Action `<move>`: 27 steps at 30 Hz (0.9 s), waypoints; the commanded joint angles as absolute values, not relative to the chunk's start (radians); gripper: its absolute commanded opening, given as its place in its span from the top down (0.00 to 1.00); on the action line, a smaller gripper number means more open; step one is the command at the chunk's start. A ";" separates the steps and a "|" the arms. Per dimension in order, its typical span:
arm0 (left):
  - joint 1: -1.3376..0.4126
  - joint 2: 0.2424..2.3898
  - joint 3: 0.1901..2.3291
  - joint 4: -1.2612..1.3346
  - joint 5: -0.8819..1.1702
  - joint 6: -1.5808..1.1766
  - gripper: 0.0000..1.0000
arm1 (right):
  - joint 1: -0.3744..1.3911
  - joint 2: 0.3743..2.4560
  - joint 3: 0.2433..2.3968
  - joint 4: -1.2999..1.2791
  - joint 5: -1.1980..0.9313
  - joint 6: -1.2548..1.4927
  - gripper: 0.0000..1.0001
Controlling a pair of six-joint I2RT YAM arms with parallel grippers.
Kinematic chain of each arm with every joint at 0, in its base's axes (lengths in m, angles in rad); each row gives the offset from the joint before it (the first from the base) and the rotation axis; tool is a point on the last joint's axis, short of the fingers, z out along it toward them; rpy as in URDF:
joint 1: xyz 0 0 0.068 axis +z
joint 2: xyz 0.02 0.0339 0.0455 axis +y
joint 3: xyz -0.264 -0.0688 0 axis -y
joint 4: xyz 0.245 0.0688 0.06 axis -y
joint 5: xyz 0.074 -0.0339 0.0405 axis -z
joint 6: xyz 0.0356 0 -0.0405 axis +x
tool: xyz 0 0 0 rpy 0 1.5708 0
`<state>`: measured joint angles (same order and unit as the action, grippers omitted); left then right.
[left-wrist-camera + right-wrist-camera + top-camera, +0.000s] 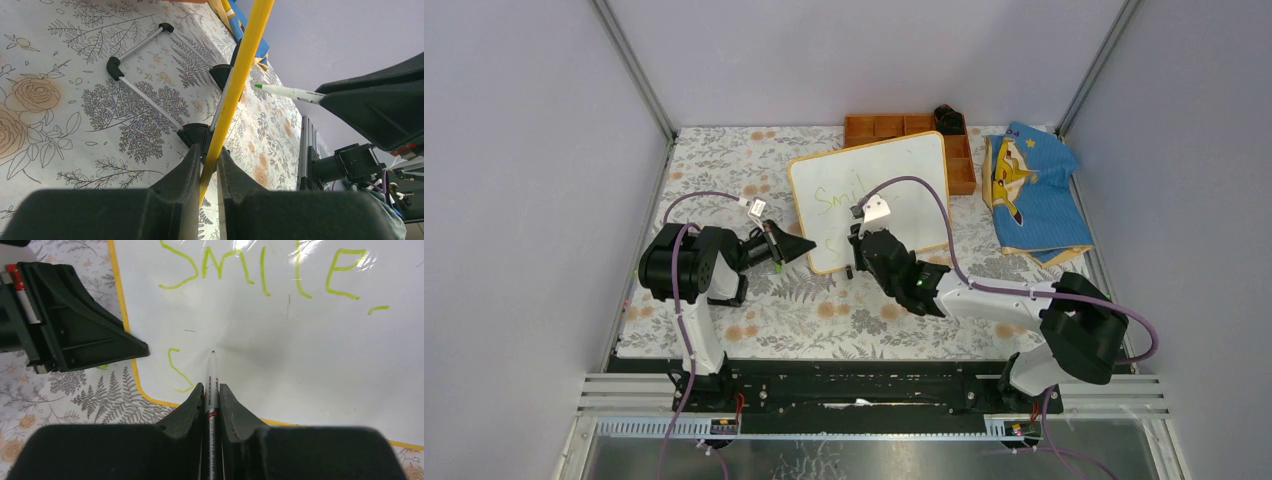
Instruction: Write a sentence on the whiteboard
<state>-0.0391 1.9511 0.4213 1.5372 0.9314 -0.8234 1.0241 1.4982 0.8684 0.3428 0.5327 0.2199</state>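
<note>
Your right fingers sit low in the wrist frame, pinched tight around a marker. Its barrel runs straight up the frame, tip at the whiteboard. The sentence, in yellow-green, reads "SMILE" across the top, with a lone "S" below at lower left. From above, the board's long axis slants from lower left to upper right, mid-frame on the floral tabletop. At its left edge your left fingers clamp the frame. The marker's barrel print is too small to read. An orange tray lies behind the board, a blue cloth at upper right.
</note>
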 commanded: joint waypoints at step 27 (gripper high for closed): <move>-0.043 1.965 0.422 1.474 0.887 -0.799 1.00 | 0.977 1.570 0.921 0.383 0.485 0.230 1.00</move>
